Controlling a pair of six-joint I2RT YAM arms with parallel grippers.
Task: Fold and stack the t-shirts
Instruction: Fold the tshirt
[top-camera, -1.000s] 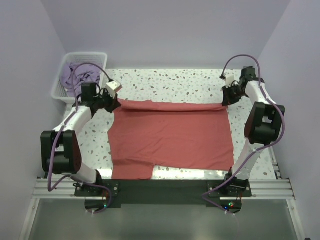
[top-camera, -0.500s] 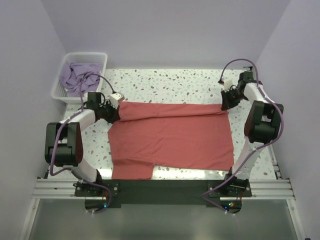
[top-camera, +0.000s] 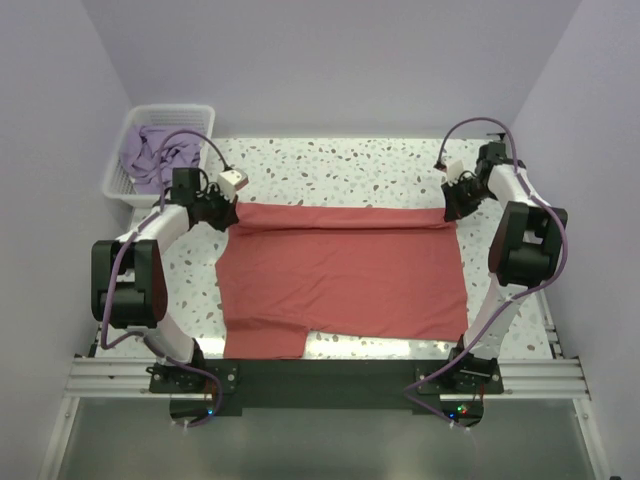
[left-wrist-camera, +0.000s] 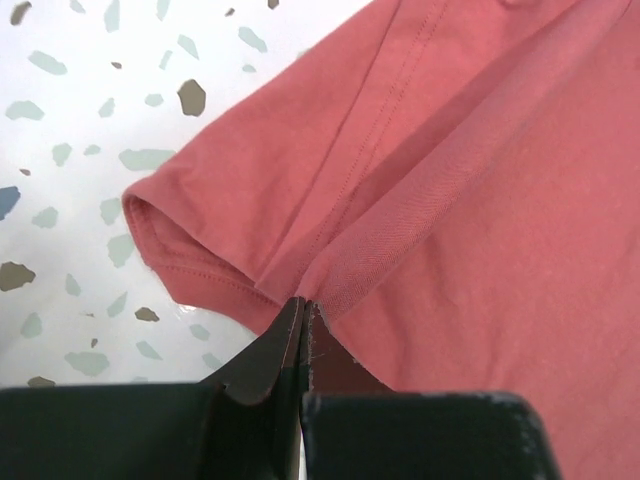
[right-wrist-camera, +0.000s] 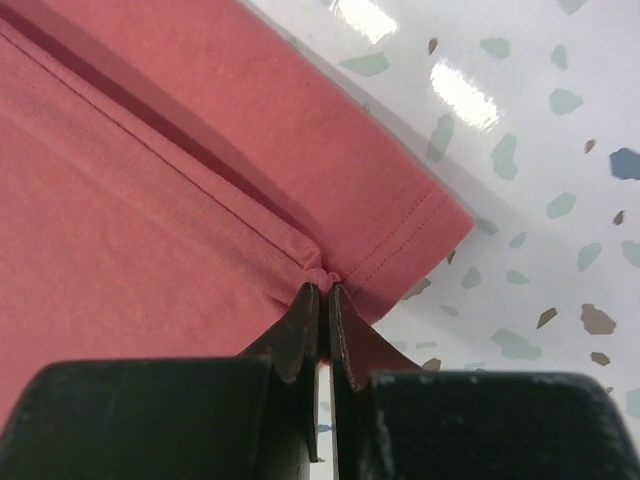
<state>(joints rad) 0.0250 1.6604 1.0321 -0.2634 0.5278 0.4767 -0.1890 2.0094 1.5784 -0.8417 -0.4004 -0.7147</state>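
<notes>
Shirt (top-camera: 340, 275) crosswise, hem to right

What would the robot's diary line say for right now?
left jaws: shut on coral-red t-shirt far-left edge | right jaws: shut on its far-right edge | lavender t-shirt: in white basket

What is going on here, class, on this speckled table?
Two robot arms are folding a coral-red cloth t-shirt spread flat on the speckled white table. The left claw is shut on its far left end, the right claw on its far right corner, with a narrow fold lying along the far edge. A pale lavender cloth t-shirt sits crumpled in the white plastic lattice basket, not yet folded.
</notes>
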